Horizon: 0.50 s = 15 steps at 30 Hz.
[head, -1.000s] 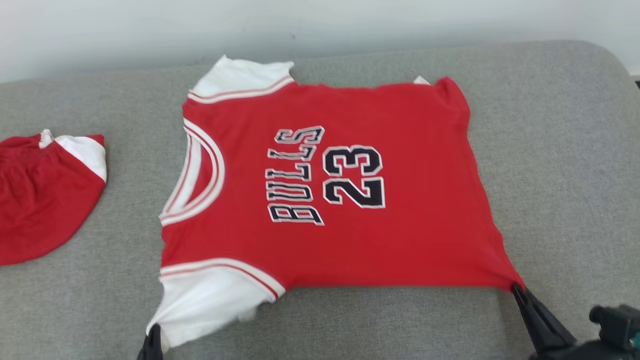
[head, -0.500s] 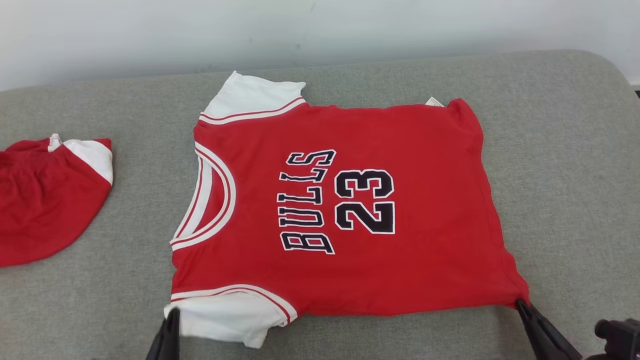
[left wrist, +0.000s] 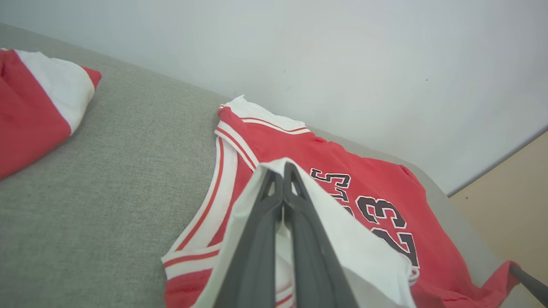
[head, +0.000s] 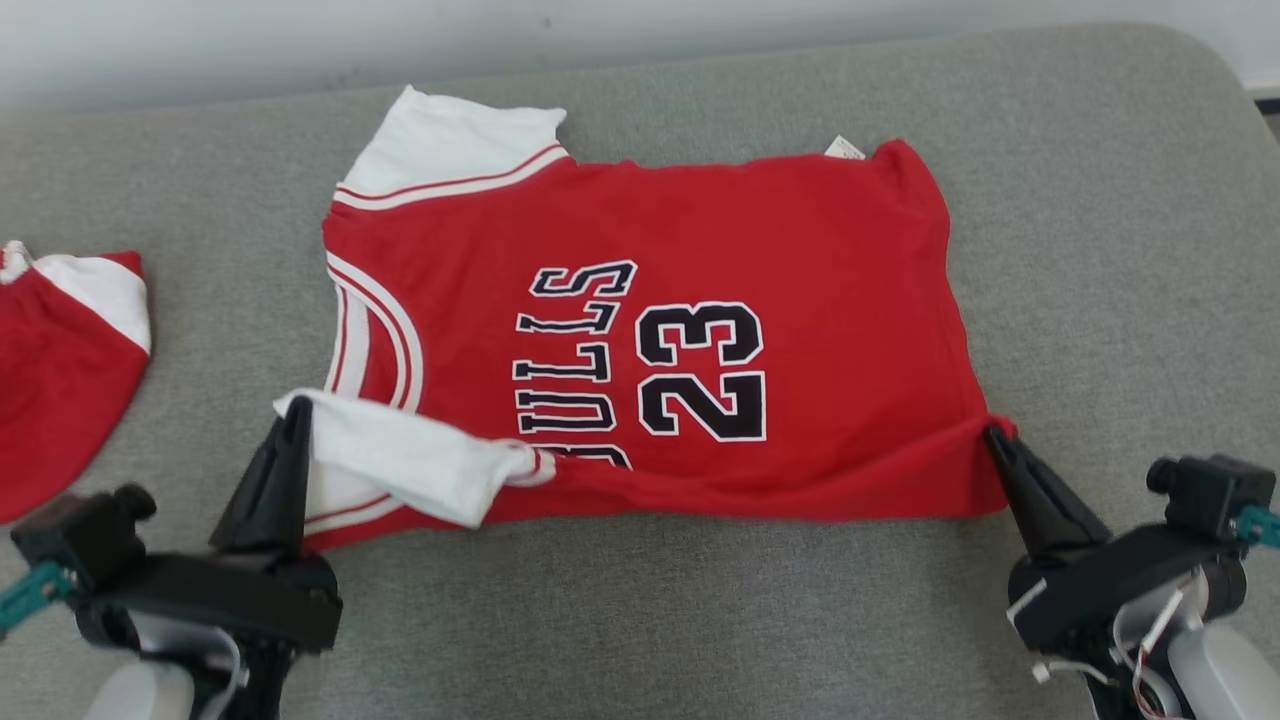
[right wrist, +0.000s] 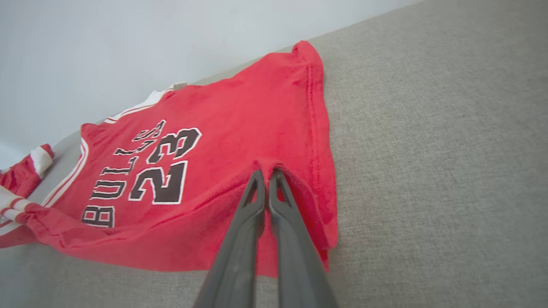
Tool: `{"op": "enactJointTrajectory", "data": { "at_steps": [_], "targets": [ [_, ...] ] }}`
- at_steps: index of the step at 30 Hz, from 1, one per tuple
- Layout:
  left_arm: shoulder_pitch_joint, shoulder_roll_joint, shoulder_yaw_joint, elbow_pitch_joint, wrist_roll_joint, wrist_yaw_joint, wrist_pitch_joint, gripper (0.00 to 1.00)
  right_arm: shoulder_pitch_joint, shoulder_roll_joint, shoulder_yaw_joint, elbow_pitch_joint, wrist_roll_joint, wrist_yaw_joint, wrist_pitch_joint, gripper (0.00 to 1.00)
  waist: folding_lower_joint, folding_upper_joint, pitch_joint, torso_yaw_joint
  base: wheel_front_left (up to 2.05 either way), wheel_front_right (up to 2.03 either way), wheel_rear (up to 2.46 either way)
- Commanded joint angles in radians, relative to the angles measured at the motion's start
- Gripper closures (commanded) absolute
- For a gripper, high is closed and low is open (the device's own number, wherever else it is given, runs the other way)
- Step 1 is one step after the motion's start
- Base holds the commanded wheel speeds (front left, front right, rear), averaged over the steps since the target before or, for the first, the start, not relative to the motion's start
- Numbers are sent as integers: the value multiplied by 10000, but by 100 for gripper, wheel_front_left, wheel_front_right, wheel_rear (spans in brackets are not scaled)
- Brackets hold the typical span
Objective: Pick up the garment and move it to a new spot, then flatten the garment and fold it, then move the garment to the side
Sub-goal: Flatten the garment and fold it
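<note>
The garment (head: 800, 290) is a red jersey with white sleeves and black "BULLS 23" lettering, lying on a grey cushion (head: 1120, 250). My left gripper (head: 297, 408) is shut on its near white sleeve (head: 400, 460) and holds it lifted and folded over the red body. At the near right, my right gripper (head: 993, 437) is shut on the red hem corner, raised over the body. The left wrist view has the fingers closed (left wrist: 282, 169) in white cloth over the jersey (left wrist: 342, 167). In the right wrist view the tips (right wrist: 266, 175) pinch the red fabric (right wrist: 239, 124).
A second red and white garment (head: 60, 370) lies bunched at the cushion's left edge. A pale wall (head: 300, 40) runs behind the cushion. The cushion's rounded right corner (head: 1200, 70) is near the jersey's far hem.
Both grippers have carried the jersey's near edge away from me, over its body; the white sleeve now covers part of "BULLS". The head camera has shifted too.
</note>
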Motion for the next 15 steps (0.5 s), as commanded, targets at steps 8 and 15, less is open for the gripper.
{"op": "enactJointTrajectory", "data": {
  "at_steps": [8,15],
  "targets": [
    [-1957,31,-162,2106,105,-422,-100,100,-1724,209,337,1832,179,-28,-437,100,-2,0,595,-97,0,0,0],
    [-2742,-173,-574,3829,333,-663,-694,0,-2200,86,903,2943,204,-28,-1313,0,-2,0,291,52,0,0,0]
  ]
}}
